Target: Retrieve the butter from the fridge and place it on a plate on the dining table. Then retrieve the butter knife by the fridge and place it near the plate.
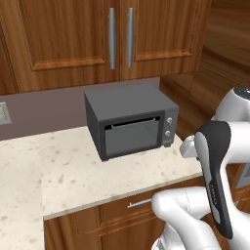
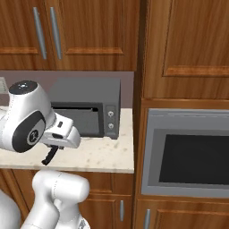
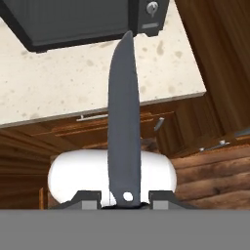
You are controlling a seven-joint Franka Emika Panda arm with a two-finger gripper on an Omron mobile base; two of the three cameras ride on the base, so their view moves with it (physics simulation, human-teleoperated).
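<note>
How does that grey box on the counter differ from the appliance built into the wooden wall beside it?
The toaster oven stands free on the speckled counter; the wall microwave is set into the wood cabinetry. The toaster oven is darker grey and looks smaller; the microwave has a lighter grey frame and a larger black window. The toaster oven shows two knobs; none show on the microwave. Both are boxy and grey with dark fronts.

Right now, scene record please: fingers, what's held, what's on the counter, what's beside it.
fingers: shut on the butter knife, gripping its handle end
knife: blade points away from the hand toward the toaster oven; it hangs dark below the hand in the right base view
counter: beige speckled, toaster oven on it, door shut
right of counter: built-in microwave in wood cabinetry
above: wooden wall cabinets
</note>
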